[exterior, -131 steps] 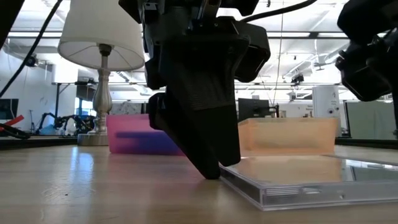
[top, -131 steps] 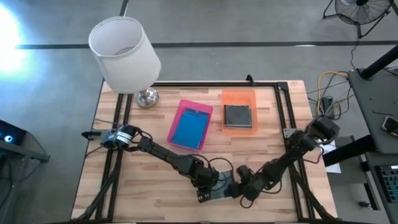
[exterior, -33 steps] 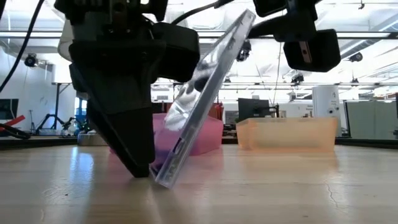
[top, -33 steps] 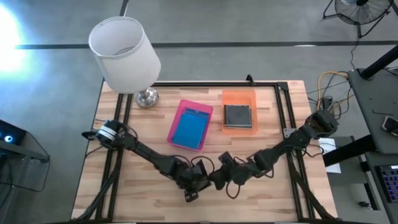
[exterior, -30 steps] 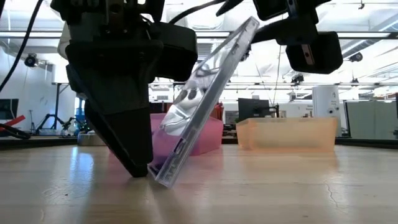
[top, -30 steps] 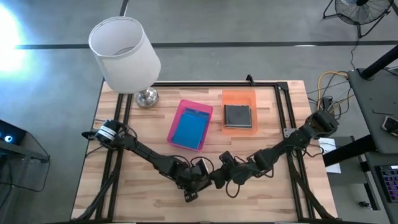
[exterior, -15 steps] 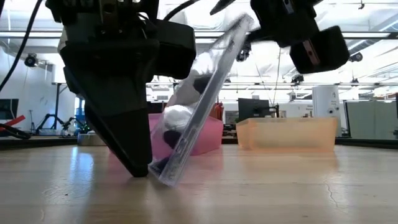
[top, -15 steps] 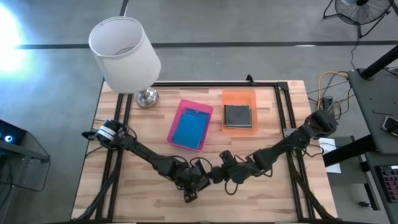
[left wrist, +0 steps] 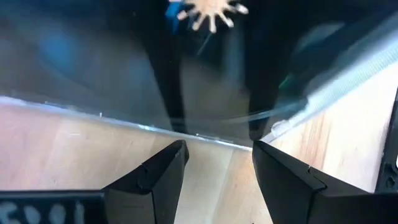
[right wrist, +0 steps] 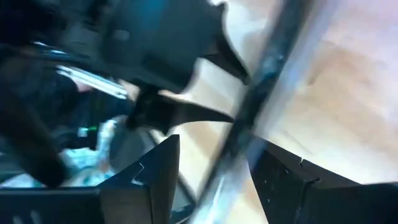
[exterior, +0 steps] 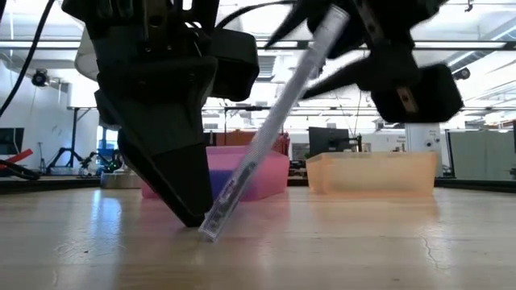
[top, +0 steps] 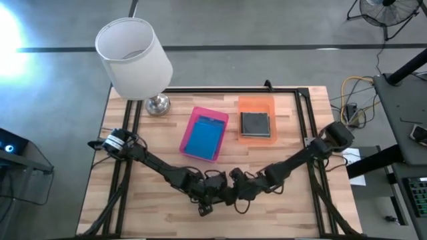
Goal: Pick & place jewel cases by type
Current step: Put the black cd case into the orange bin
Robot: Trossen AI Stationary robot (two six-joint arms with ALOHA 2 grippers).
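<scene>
A clear jewel case [exterior: 266,129] stands steeply tilted near the table's front middle, its lower edge on the wood. My left gripper [exterior: 193,217] is open, with its fingertips down at that lower edge; it also shows in the high view [top: 212,193]. My right gripper [top: 235,189] is part open around the case's raised edge, high in the low view [exterior: 347,24]. A pink tray [top: 203,133] holds blue cases. An orange tray [top: 256,120] holds a grey case [top: 255,124]. My left gripper's open fingertips [left wrist: 177,152] butt against the case's lower edge [left wrist: 199,134], which lies across them. The fingers slant down with their tips on the wood. They brace the edge and do not pinch it. My right gripper has the case's raised upper edge [right wrist: 249,124] between its two open fingers, coming from above and from the table's right. The case stands steeply tilted below it, with the lower edge [exterior: 211,231] resting on the table.
A white-shaded lamp [top: 133,60] stands at the far left corner. The two trays sit side by side at the table's far middle. Bare wood lies to the left and right of the two grippers.
My right gripper has gone toward the table's left edge with the case's upper edge. The case has tipped steeper and turned nearly edge-on to the low view. Its lower edge has stayed on the table against my left gripper's fingertips.
</scene>
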